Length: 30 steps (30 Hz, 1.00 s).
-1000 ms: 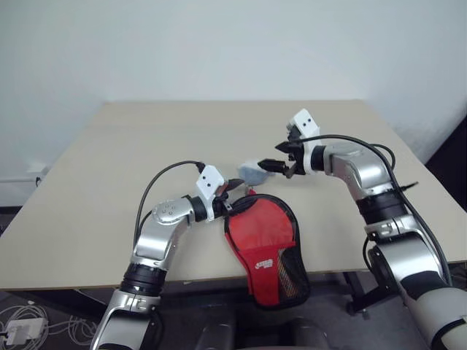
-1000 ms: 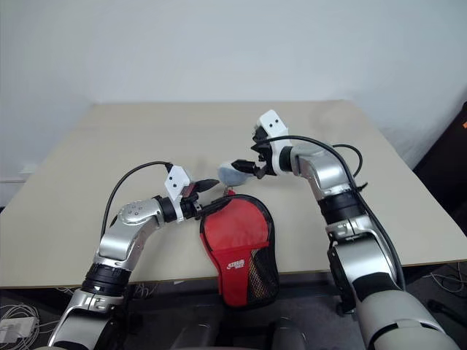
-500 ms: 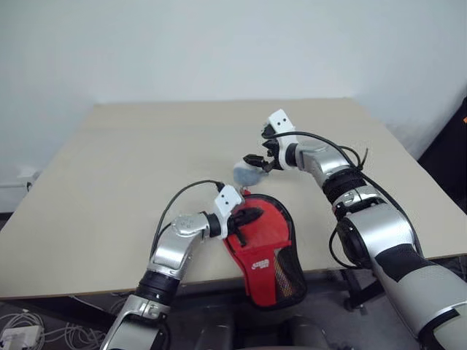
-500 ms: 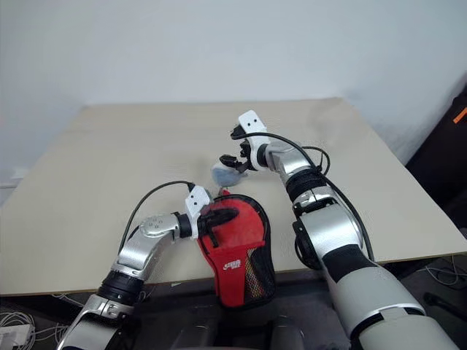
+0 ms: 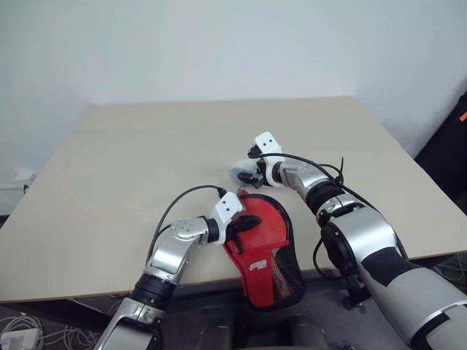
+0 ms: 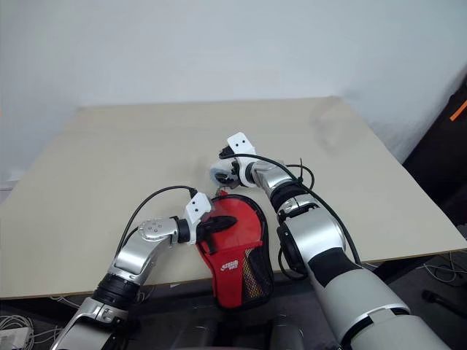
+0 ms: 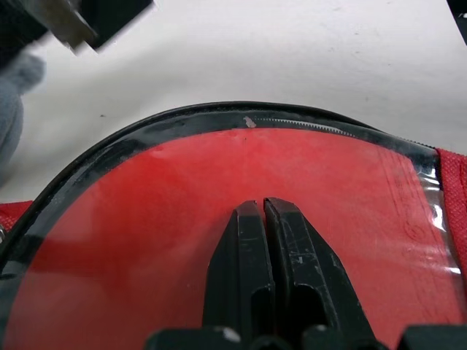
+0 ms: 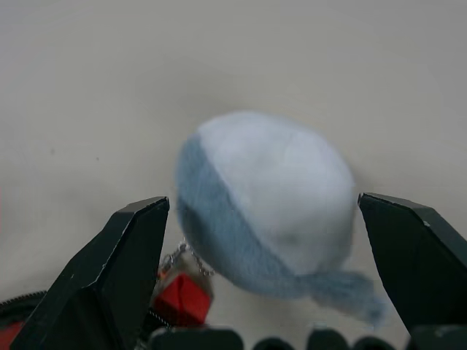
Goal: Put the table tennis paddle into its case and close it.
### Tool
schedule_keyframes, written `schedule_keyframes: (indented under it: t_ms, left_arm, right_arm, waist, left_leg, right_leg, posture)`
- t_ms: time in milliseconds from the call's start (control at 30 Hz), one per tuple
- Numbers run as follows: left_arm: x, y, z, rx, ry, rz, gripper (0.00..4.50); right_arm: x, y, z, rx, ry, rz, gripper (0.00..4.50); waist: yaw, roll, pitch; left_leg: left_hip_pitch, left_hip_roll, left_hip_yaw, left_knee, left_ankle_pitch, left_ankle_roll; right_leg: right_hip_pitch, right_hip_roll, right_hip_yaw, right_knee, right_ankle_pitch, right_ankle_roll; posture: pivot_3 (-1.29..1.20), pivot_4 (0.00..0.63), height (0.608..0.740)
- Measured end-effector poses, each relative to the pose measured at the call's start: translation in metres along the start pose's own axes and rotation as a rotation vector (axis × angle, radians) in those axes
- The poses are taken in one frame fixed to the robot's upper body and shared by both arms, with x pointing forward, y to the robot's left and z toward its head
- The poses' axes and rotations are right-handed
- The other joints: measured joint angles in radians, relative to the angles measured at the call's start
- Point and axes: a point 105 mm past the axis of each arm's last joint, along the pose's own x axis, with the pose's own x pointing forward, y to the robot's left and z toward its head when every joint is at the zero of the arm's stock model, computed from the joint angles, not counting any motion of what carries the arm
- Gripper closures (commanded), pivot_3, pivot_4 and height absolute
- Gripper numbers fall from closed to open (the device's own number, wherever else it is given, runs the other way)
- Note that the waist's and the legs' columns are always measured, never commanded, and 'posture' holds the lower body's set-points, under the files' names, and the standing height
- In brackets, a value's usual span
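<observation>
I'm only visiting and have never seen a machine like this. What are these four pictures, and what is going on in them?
It is a humanoid robot with two arms, each ending in a gripper of two black fingers. The two wide pictures come from cameras in its head, looking down over a tan table. The two close-ups come from a camera on each wrist, looking along that gripper's fingers.

On the table lies a red case with black edging, its narrow end hanging over the near edge. Just beyond it sits a small grey-blue plush ball, joined to the case by a little chain.

The left gripper is shut, its tips resting on the case. The right gripper is open around the ball, holding nothing yet.
</observation>
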Motion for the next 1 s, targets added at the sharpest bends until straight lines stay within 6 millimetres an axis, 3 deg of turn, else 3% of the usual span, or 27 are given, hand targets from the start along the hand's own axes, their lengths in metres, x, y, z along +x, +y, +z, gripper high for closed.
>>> schedule_keyframes:
  t_ms: [167,267,667,1000]
  left_arm:
    - [-0.006,0.002,-0.003,0.014,0.023,0.0,4.47]
    - [-0.007,0.003,-0.004,0.022,0.03,-0.002,4.5]
    - [-0.005,0.003,-0.005,0.023,0.036,-0.022,4.5]
    - [-0.006,0.004,-0.006,0.023,0.04,-0.029,4.5]
  right_arm:
    - [0.003,0.002,-0.012,0.022,0.019,-0.015,0.0]
    - [0.003,0.002,-0.015,0.028,0.027,-0.019,0.53]
    - [0.006,0.006,-0.013,0.044,0.009,-0.023,4.43]
    - [0.006,0.005,-0.01,-0.015,0.003,-0.024,4.47]
  waist:
    - [-0.01,0.0,0.0]
    - [-0.011,0.0,0.0]
    - [-0.011,0.001,-0.001]
    - [-0.011,0.001,-0.001]
  left_leg:
    - [0.001,0.0,0.0,-0.002,0.001,-0.001]
    - [0.002,0.0,0.0,-0.003,0.001,-0.002]
    - [0.004,0.0,0.0,-0.003,0.001,-0.002]
    - [0.005,0.0,0.0,-0.003,0.001,-0.002]
  right_leg:
    - [0.0,0.0,0.0,0.0,0.0,0.0]
    - [0.0,0.001,0.0,0.001,0.0,0.0]
    - [0.002,0.001,0.001,0.001,0.0,0.0]
    - [0.002,0.001,0.001,0.001,0.0,0.0]
  posture:
    - [0.0,0.0,0.706]
    - [0.0,0.0,0.706]
    - [0.0,0.0,0.706]
    - [0.0,0.0,0.706]
